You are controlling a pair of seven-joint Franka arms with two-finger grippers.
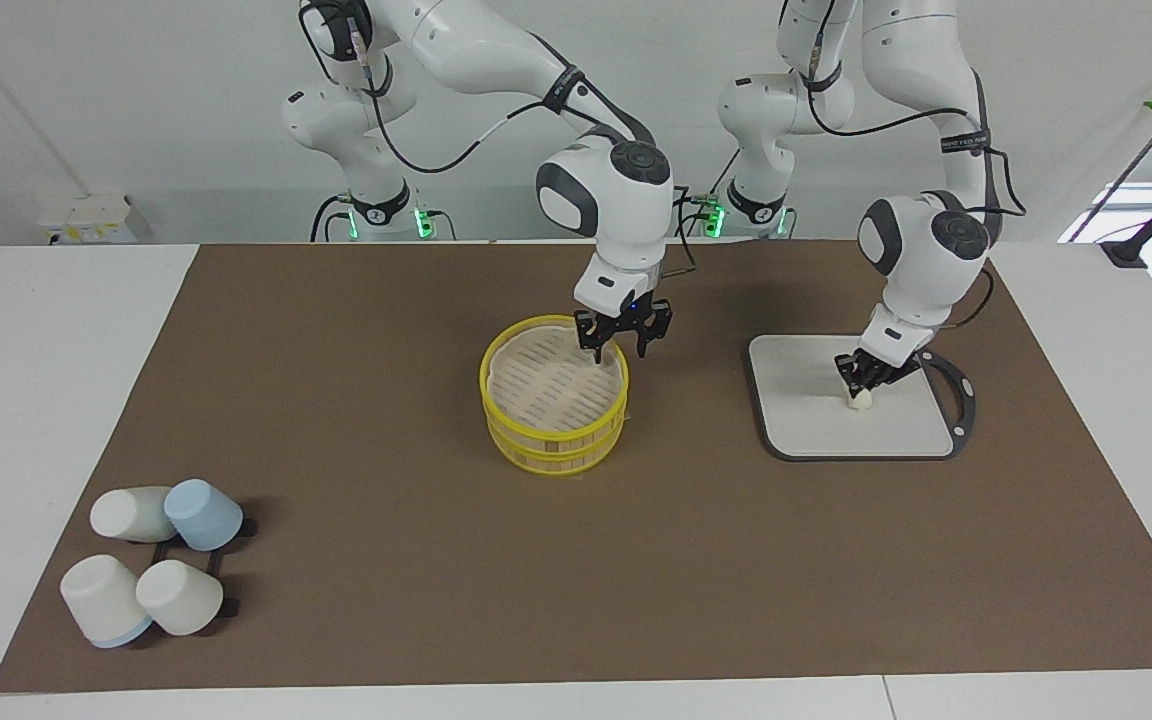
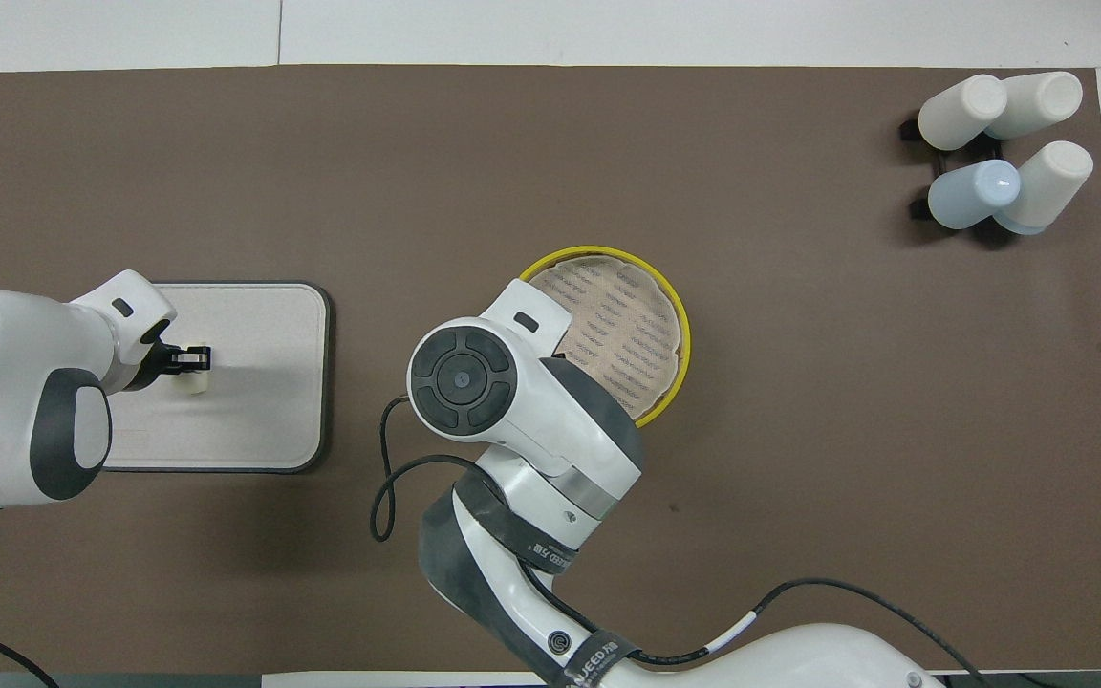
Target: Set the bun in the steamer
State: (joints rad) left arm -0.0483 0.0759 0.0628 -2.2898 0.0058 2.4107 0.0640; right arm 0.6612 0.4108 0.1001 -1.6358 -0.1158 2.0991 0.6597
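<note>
The bun (image 1: 858,399) is a small cream lump on the grey board (image 1: 806,425). My left gripper (image 1: 862,377) is down on it with its fingers closed against its sides, and the bun still rests on the board. In the overhead view the left gripper (image 2: 190,360) partly covers the bun (image 2: 193,384). The steamer (image 1: 548,440), with yellow rims and a slatted tan top, stands mid-table. My right gripper (image 1: 620,352) is low at its rim on the robots' side, open, one finger inside the rim and one outside. In the overhead view the right wrist hides that gripper and part of the steamer (image 2: 677,320).
Several white and pale-blue cups (image 1: 151,565) lie on a black rack toward the right arm's end, far from the robots; they also show in the overhead view (image 2: 1000,143). The board (image 2: 259,420) lies toward the left arm's end. A brown mat (image 1: 386,420) covers the table.
</note>
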